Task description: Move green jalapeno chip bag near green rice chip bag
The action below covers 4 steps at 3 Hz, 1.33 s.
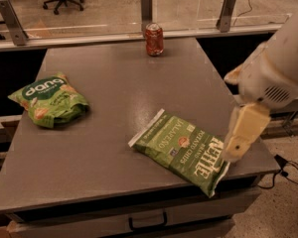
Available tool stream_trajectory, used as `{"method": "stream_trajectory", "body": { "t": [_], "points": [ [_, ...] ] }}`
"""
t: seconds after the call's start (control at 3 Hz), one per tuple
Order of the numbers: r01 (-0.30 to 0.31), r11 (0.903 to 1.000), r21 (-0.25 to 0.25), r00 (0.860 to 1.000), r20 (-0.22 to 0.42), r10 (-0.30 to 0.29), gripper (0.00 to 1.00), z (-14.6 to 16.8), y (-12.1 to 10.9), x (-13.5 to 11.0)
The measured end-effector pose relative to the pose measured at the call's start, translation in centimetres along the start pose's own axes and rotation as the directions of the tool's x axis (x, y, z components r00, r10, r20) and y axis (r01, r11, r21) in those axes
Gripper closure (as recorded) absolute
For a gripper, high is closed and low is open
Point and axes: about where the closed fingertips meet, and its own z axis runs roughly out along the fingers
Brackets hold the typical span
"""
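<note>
While my gripper [237,144] hangs over the table's [114,78] edge at about 4 o'clock, the green jalapeno chip bag [181,150] lies flat right beside it. The tan tip is so close to the bag's right end that I honestly can't say if it's touching. My jaws are wide apart. My white arm [275,68] comes in from 3 o'clock above that. The green jalapeno chip bag sits around 5 o'clock on the grey tabletop, turned on a diagonal. One pale crimped seam points toward 10 o'clock, and the opposite corner looks to poke out over the front edge. The green rice chip bag [50,100], the puffy one with the white "dang" logo, is way over at 9 o'clock near the left edge, well apart from the other bag. A red soda can [154,39] stands upright at 12 o'clock by the far edge. Under the front edge there's a drawer with a dark handle [148,223].
</note>
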Motion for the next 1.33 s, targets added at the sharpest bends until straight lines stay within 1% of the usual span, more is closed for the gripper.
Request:
{"method": "stream_trajectory", "body": {
  "t": [0.33, 0.67, 1.0, 1.33],
  "points": [
    [-0.025, 0.9991, -0.034, 0.999, 0.033, 0.026, 0.00, 4.5, 0.9, -0.5],
    [-0.070, 0.9935, -0.090, 0.996, 0.052, 0.075, 0.00, 8.0, 2.0, -0.9],
    [-0.112, 0.9845, -0.134, 0.991, 0.064, 0.122, 0.18, 9.6, 2.9, -0.8],
    [-0.131, 0.9807, -0.145, 0.986, 0.082, 0.144, 0.41, 9.2, 2.8, -1.0]
  ]
}}
